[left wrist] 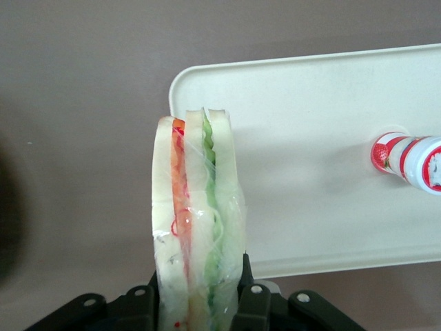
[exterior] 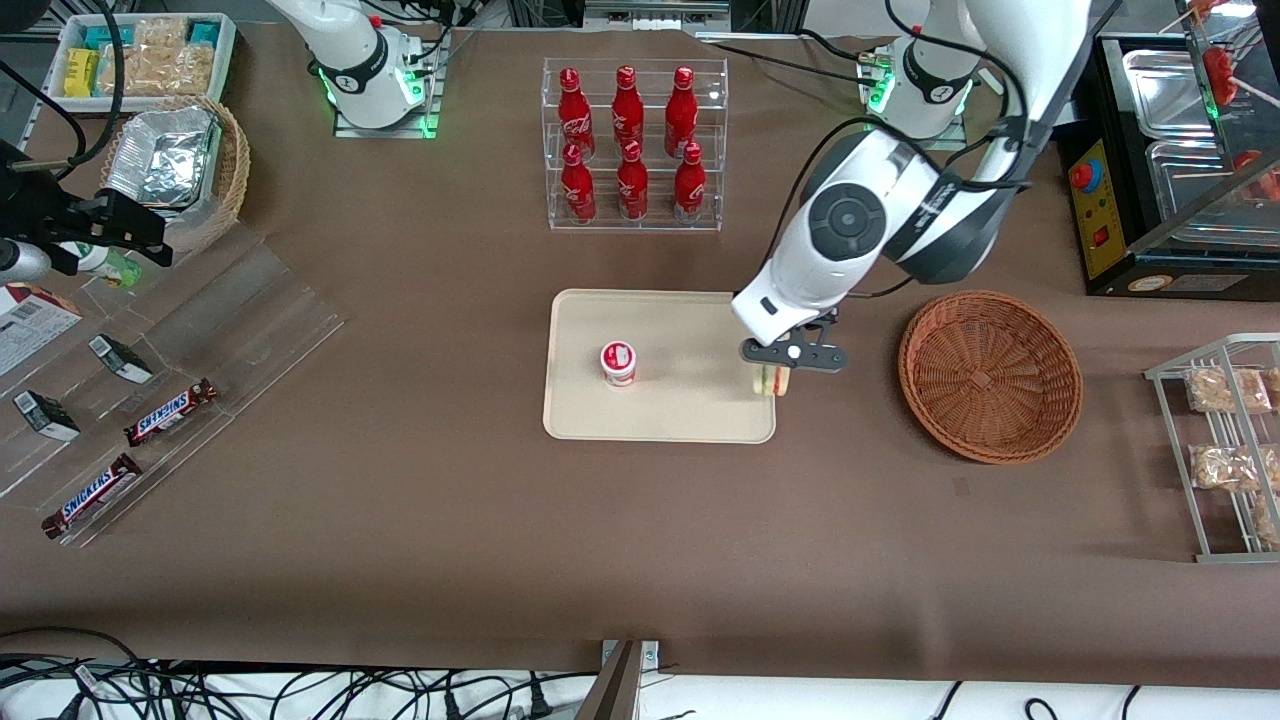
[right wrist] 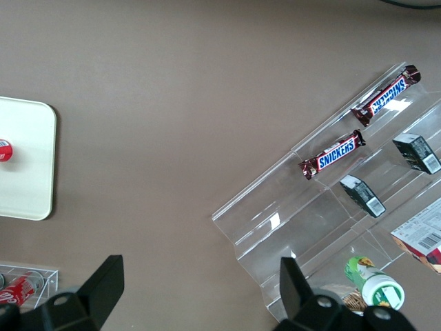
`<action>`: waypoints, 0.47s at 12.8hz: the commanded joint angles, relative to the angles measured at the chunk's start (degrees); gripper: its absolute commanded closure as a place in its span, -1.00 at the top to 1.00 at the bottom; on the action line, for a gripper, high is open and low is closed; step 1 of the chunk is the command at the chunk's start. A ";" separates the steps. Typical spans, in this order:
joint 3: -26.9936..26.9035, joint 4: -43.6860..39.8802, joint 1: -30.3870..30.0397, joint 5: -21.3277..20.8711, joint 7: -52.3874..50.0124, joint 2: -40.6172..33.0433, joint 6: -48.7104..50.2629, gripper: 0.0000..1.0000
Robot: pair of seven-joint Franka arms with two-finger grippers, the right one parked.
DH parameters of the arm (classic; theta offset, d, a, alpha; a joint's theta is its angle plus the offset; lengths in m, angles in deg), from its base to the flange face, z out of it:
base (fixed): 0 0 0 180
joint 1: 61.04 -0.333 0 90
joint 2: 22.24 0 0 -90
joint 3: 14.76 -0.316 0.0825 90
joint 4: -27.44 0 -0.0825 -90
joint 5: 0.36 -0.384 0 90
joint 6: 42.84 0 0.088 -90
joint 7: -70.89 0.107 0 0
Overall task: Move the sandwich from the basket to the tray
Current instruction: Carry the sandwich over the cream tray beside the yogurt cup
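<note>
Sandwich (exterior: 771,380) held in gripper (exterior: 790,362), fingers clamped on both bread faces near wide end, seen clearly in wrist view w/ black pads (left wrist: 249,303) pressing wrap each side. Hanging over edge of tray (exterior: 690,415) nearest basket (exterior: 990,375), right of centre in front view; not yet set down, as far as can be judged. Probably light, soft and easy to squash: white bread w/ red, green, yellow layers, so gentle squeeze only. Clear wrap looks slick, so could slip if grip too loose. Best hold seems flat bread sides, approx. where taken now, not pointed tip. Release likely to need low height, else wedge may tip over. Counts: 1 sandwich, 1 tray, 1 reddish-brown basket w/ nothing visible in it. On tray also 1 small cup (exterior: 618,362) w/ red-white lid, left of sandwich. Upper centre: rack (exterior: 635,145) w/ 6 red bottles. Lower left: 2 Snickers bars (exterior: 170,412) on clear stand.
</note>
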 commanded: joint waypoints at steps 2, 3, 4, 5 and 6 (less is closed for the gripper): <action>-0.24 -1.18 2.09 -3.14 -2.91 4.56 -3.36 -0.20; -0.15 -1.18 2.62 -5.76 -5.79 5.79 -4.07 -0.20; -0.06 -1.27 3.32 -9.26 -9.13 7.37 -5.46 -0.20; -0.06 -1.27 3.68 -11.73 -11.77 8.78 -6.52 -0.20; -0.06 -1.27 4.47 -12.89 -13.28 9.31 -6.71 -0.20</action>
